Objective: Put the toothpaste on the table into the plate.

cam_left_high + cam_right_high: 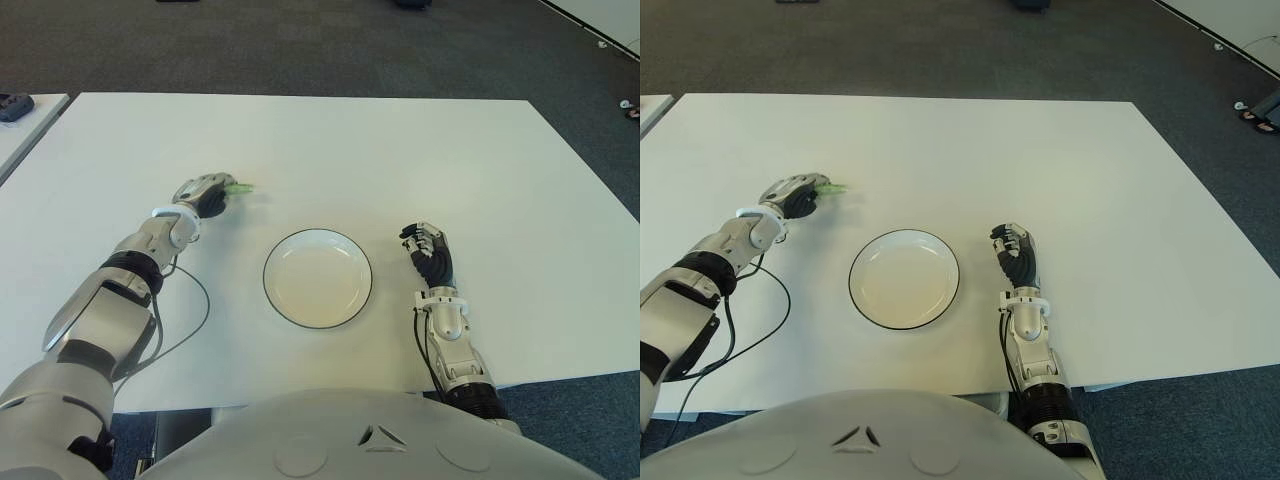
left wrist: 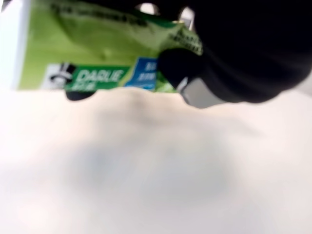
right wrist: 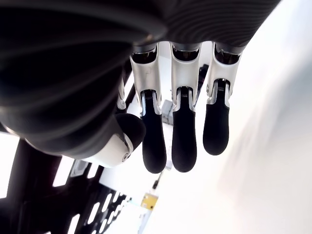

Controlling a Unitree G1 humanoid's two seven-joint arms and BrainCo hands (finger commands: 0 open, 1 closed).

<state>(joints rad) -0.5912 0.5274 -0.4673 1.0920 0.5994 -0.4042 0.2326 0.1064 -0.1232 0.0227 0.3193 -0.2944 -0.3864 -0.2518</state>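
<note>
The toothpaste (image 1: 240, 187) is a green tube with white and blue print, left of the white, dark-rimmed plate (image 1: 318, 233) and a little farther back. My left hand (image 1: 205, 190) is curled over its near end. The left wrist view shows the toothpaste (image 2: 87, 63) pinched under dark fingertips (image 2: 180, 66), just above the white table (image 1: 400, 150). The plate holds nothing. My right hand (image 1: 430, 250) shows to the right of the plate, its fingers (image 3: 184, 141) partly curled, with nothing in them.
A thin dark cable (image 1: 195, 300) loops on the table beside my left forearm. At the far left stands a second table (image 1: 30, 125) with a dark object (image 1: 15, 105) on it. Dark carpet lies beyond the table's far and right edges.
</note>
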